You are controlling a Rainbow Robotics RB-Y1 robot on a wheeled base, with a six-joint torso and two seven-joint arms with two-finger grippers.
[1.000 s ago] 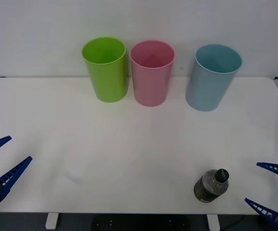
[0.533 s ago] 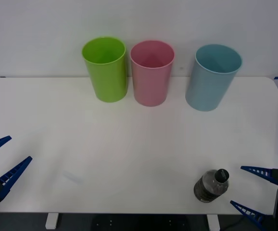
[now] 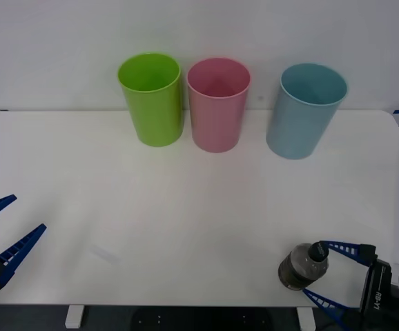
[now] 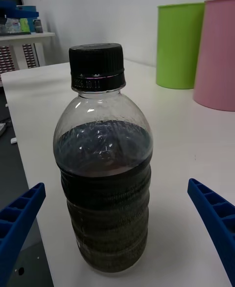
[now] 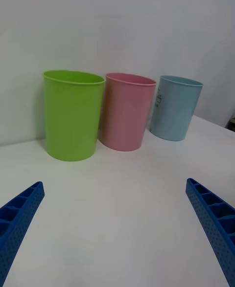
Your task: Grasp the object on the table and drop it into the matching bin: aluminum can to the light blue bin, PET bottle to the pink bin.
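Tabletop [image 3: 186, 207]: you see a wide white surface with rounded corners, set against a pale wall.
Far edge: you have three tall bins standing upright in a row: lime green bin [image 3: 152, 100], pink bin [image 3: 217, 104], light blue bin [image 3: 305, 110]. Green and pink stand just beside each other; the blue one stands apart.
Near edge, your right: the PET bottle [image 3: 302, 265] stands upright, black cap on.

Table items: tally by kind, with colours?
Bins: 3, namely green bin, pink bin, blue bin
Bottles: 1, the bottle, standing between the open right gripper fingers
Cans: 0
Total: 4 on the table
Left gripper open, parked at the near left edge.
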